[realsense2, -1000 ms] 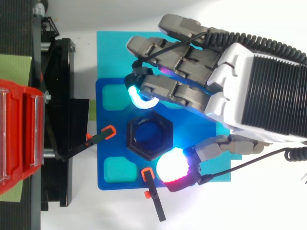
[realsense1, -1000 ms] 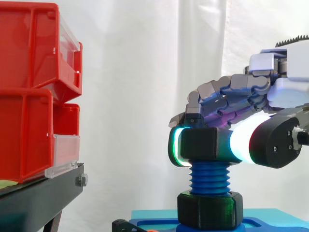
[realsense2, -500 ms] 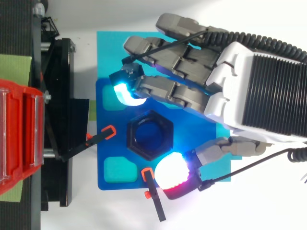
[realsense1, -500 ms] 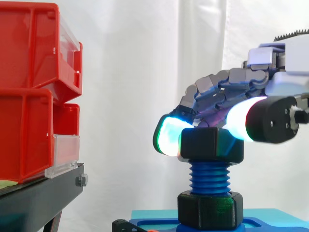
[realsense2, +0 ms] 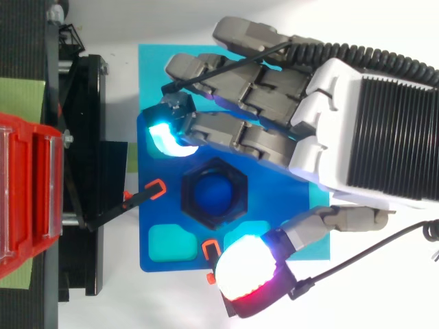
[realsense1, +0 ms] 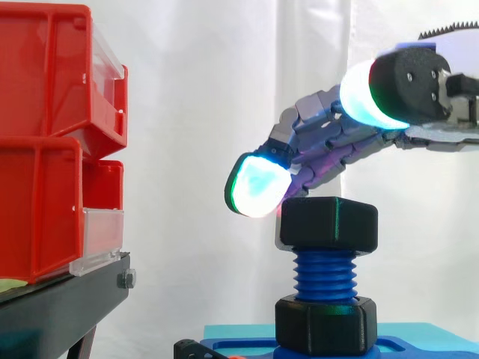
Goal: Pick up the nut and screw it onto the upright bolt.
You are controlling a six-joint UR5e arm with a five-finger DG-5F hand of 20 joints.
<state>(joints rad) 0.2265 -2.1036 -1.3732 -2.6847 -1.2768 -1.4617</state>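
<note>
A black hexagonal nut sits on top of the upright blue threaded bolt, level, with several threads bare beneath it. A second black nut sits at the bolt's foot on the blue base plate. From above, the upper nut shows the blue bolt end in its bore. My hand hovers above and to the right of the nut, open, its fingers spread and lifted clear. One glowing fingertip hangs just up-left of the nut, and the thumb's pad is higher.
Two stacked red bins stand on a black stand at the left. Small black clamps with orange tips hold the base plate on its left and front sides. A white curtain hangs behind.
The fingers and thumb have let go of the upper nut and spread apart. The hand has risen clear of it. The nut stays on the bolt.
</note>
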